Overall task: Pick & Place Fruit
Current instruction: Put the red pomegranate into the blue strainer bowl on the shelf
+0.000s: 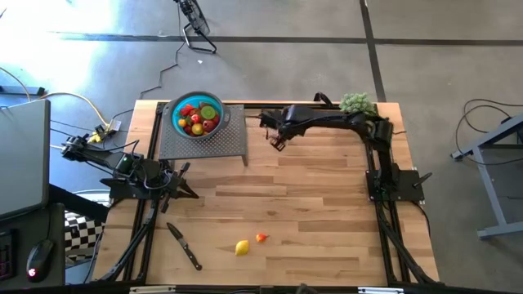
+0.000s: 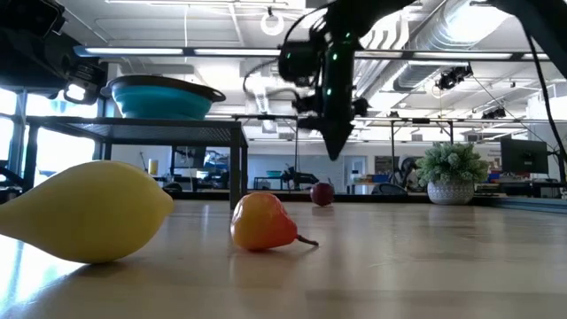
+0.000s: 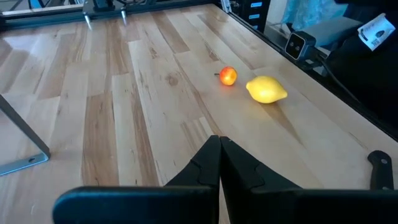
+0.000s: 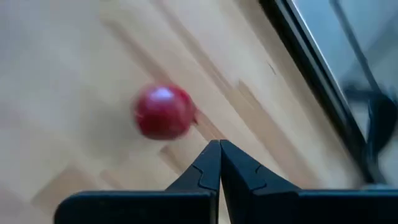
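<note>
Above the red fruit [image 4: 163, 112], right pincer [image 4: 219, 149] hangs closed, empty

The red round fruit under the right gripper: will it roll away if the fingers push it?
Probably yes. The red fruit looks round and glossy and lies free on the bare wooden table, so a nudge from the shut right gripper would likely roll it. Its shiny skin may also slip between fingers.

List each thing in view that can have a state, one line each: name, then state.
Left tool: shut, empty.
Right tool: shut, empty, above the red fruit.
Teal bowl: holding fruit, on the rack.
Yellow fruit: loose on the table.
Orange fruit: loose beside it.
Knife: lying flat.
</note>
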{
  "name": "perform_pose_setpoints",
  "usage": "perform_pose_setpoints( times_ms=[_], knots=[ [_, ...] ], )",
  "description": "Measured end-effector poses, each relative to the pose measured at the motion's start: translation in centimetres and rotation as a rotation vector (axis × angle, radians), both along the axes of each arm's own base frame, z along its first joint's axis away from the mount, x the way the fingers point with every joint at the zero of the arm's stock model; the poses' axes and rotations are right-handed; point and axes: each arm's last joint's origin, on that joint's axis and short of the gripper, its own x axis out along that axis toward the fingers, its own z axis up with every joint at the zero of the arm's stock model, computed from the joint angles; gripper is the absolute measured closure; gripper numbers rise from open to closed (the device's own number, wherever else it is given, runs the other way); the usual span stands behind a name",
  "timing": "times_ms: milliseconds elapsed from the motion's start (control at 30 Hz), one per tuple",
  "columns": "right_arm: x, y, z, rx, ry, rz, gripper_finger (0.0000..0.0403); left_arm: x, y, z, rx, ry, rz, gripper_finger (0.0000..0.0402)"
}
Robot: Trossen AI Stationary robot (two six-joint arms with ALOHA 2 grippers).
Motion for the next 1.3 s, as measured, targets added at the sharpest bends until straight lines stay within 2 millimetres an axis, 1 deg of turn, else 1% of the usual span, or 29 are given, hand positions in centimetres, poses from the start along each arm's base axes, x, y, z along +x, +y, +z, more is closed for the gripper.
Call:
perform_pose_setpoints(
  times_ms=[100,167,233,333,433,567,733,933,1300],
  knots=[
    [-0.6,-0.4,2.1,0.135,-0.045,0.261,0.0401,0.0,0.0,0.0,0.000,0.000,0.000,0.0401],
    [-0.7,-0.8,3.0,0.219,-0.126,0.397,0.0401,0.0,0.0,0.0,0.000,-0.001,0.001,0.0401],
    [-0.9,-1.4,3.7,0.279,-0.207,0.490,0.0401,0.0,0.0,0.0,0.000,0.000,0.000,0.0401],
    [-1.7,-2.3,3.9,0.347,-0.226,0.565,0.0401,0.0,0.0,0.0,0.000,-0.001,0.000,0.0401],
    [-2.6,-3.3,3.8,0.362,-0.196,0.544,0.0401,0.0,0.0,0.0,-0.001,-0.001,0.000,0.0401],
    [-3.6,-4.4,3.7,0.361,-0.162,0.436,0.0401,0.0,0.0,0.0,0.000,-0.001,0.001,0.0401],
    [-4.1,-4.8,3.6,0.316,-0.119,0.323,0.0401,0.0,0.0,0.0,-0.001,-0.001,0.001,0.0401],
    [-4.4,-4.9,3.5,0.270,-0.032,0.344,0.0401,0.0,0.0,0.0,-0.009,0.002,0.003,0.0401],
    [-4.4,-4.9,3.5,0.268,-0.022,0.379,0.0401,0.0,0.0,0.0,-0.025,0.007,0.009,0.0401]
  ],
)
